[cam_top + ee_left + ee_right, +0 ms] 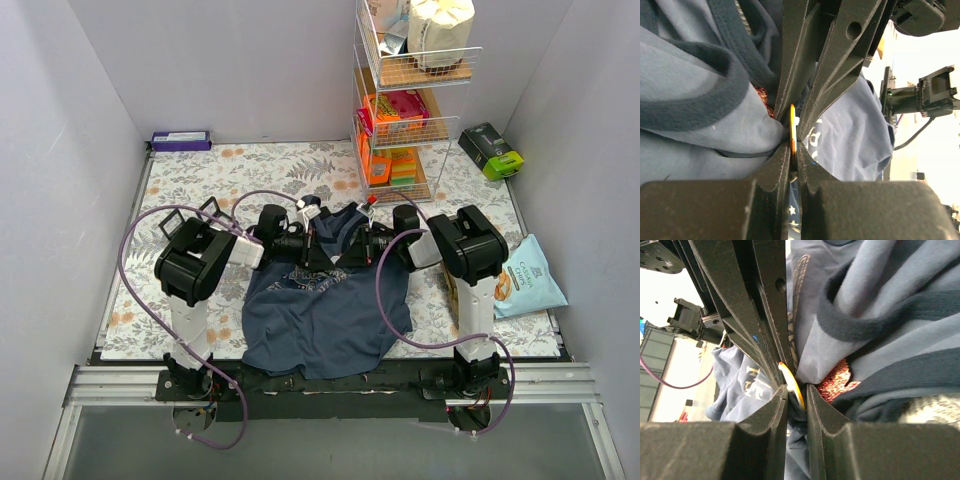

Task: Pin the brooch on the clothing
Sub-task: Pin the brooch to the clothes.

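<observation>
Tank top (320, 320), navy: 1, spread on table (200, 180).
Brooch (792, 130), gold-rimmed: 1, edge-on among the tank top's upper trim folds.
Grippers: 2.
Left gripper (793, 159): fingers pressed together on the brooch rim.
Right gripper (797, 396): fingers narrowly apart, pinching the brooch rim and a tank top fold.

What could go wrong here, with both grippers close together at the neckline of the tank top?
The thin brooch seems held only by its edge in the left gripper, so it may slip. The clothing is bunched against the right gripper, so pinning may catch extra folds.
</observation>
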### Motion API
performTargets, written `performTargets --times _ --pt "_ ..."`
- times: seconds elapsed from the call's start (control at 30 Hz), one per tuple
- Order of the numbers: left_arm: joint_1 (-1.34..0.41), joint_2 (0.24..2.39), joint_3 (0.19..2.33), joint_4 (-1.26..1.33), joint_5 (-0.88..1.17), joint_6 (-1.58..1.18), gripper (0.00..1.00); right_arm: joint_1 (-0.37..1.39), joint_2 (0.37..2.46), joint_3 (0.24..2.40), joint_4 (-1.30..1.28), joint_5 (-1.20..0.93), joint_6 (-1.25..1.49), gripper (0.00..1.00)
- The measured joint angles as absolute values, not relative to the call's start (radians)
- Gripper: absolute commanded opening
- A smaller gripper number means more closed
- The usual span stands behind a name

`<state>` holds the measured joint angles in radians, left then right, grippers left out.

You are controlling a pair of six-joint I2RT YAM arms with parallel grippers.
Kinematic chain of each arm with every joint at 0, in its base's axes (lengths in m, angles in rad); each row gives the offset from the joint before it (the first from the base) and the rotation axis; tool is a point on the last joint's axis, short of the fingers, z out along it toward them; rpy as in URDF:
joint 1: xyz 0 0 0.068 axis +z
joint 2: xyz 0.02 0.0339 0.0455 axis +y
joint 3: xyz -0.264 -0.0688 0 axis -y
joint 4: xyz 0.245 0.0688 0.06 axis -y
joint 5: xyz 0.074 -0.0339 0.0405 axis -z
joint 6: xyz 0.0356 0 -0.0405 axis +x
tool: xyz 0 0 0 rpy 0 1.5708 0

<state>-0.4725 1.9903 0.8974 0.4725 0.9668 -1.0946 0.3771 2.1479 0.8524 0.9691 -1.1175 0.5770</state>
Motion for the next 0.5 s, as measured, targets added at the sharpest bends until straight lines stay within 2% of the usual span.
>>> performTargets --times 0.27,0.5 --pt "-0.495 1.924 0.773 0.699 0.972 -1.294 0.0 0.373 2.056 0.758 1.028 -1.145 0.653 0.01" --pt "-0.495 1.86 0.741 0.762 0.966 -1.356 0.0 0.366 1.977 0.712 1.093 -1.123 0.697 0.01"
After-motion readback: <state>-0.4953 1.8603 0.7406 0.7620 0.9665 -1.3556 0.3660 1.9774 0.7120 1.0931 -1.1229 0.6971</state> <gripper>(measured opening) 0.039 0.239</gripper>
